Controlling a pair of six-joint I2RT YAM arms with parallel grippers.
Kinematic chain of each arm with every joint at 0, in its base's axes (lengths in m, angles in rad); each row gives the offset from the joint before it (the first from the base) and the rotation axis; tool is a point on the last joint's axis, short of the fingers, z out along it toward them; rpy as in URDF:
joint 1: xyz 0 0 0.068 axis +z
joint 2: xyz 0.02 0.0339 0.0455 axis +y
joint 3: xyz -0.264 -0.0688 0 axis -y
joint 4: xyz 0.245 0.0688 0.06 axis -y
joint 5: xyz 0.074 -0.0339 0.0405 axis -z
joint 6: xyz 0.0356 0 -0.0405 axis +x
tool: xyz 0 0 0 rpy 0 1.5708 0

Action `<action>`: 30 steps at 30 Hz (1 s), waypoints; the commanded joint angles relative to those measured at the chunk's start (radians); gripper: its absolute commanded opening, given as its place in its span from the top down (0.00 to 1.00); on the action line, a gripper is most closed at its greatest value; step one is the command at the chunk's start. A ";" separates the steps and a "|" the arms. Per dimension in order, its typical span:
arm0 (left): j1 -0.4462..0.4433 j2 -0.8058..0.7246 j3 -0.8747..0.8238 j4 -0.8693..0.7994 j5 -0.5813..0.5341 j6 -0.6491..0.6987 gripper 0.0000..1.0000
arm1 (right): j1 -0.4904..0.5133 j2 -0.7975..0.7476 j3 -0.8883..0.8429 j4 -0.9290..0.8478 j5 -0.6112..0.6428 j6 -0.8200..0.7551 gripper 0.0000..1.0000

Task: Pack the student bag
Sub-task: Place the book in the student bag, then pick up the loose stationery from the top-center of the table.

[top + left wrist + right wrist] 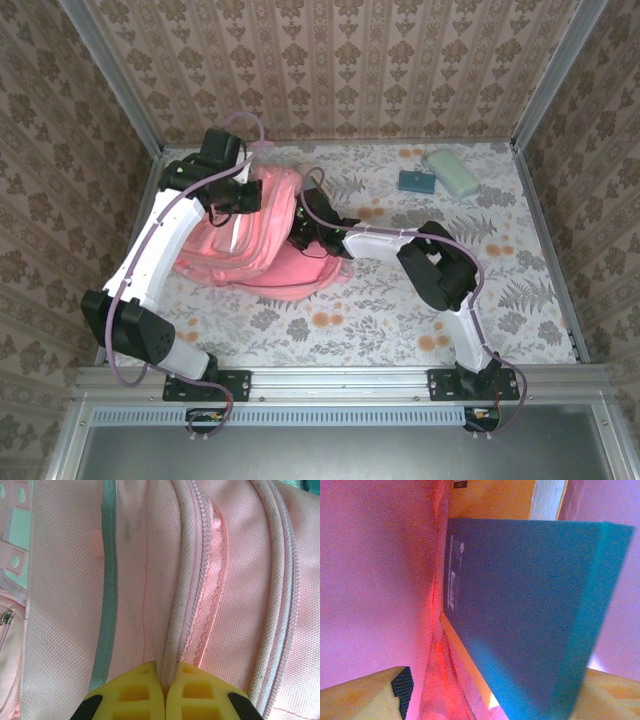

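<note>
Top external: student bag [262, 240] flat, long axis seemingly diagonal; left hand [164, 692] pinching its fabric.

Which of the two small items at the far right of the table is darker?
The teal pouch, the left one; the mint case touching it is paler and longer.

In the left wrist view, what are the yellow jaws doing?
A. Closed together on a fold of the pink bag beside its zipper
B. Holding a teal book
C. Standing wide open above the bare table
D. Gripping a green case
A: the left gripper has its jaws pressed together, pinching a ridge of the pink bag next to the zipper.
</note>
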 commanded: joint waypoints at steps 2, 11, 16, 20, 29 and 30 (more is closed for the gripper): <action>0.008 -0.064 -0.003 0.086 0.031 -0.025 1.00 | -0.007 -0.051 -0.027 -0.037 -0.008 -0.041 0.31; 0.008 -0.090 -0.030 0.092 0.045 -0.034 1.00 | -0.002 0.067 0.063 0.000 -0.054 0.000 0.87; 0.009 -0.105 -0.040 0.093 0.044 -0.035 1.00 | 0.007 0.182 0.236 -0.064 -0.089 -0.003 0.83; 0.011 -0.114 -0.052 0.084 0.017 -0.027 1.00 | 0.006 0.178 0.261 -0.120 -0.110 -0.036 0.47; 0.048 -0.135 -0.098 0.100 0.008 -0.021 1.00 | 0.001 -0.114 -0.006 -0.188 -0.066 -0.195 0.20; 0.053 -0.136 -0.103 0.101 0.007 -0.021 1.00 | -0.001 -0.146 -0.026 -0.210 -0.070 -0.217 0.20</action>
